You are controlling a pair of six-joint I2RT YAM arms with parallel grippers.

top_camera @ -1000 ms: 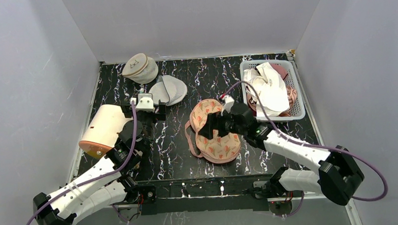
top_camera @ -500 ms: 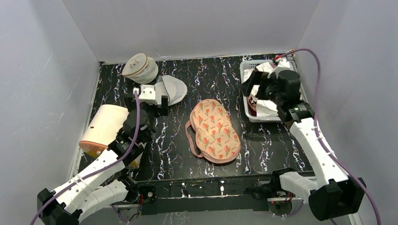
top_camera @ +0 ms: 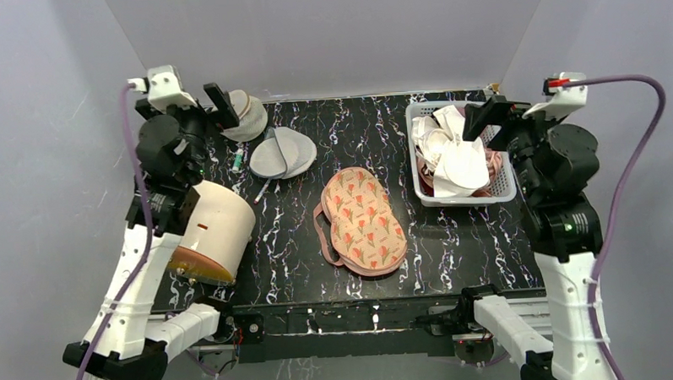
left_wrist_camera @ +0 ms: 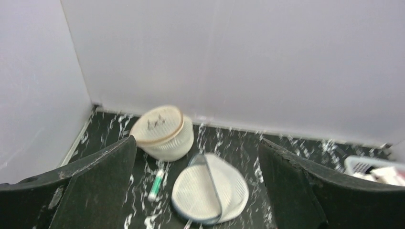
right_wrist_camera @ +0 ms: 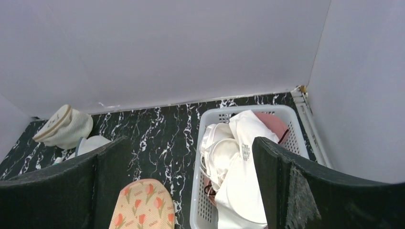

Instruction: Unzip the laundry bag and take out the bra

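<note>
The peach-orange floral laundry bag (top_camera: 364,221) lies flat in the middle of the table, its pink edge showing along the left side; its end shows in the right wrist view (right_wrist_camera: 141,205). An off-white bra (top_camera: 452,156) lies in the white basket (top_camera: 502,193) on top of dusty-pink garments, also in the right wrist view (right_wrist_camera: 239,164). My left gripper (left_wrist_camera: 197,140) is open and empty, raised high at the back left (top_camera: 197,115). My right gripper (right_wrist_camera: 190,140) is open and empty, raised high over the basket's right side (top_camera: 500,121).
A round beige-topped mesh pouch (top_camera: 239,115) and a flat white mesh pouch (top_camera: 283,152) lie at the back left, with a small green and white tube (left_wrist_camera: 156,183) between them. A large cream cylinder (top_camera: 212,232) lies at the left. Walls close in on three sides.
My right gripper left the laundry bag, passed over the basket and rose high. My left arm rose up to the back left. The cream cylinder shifted right.
</note>
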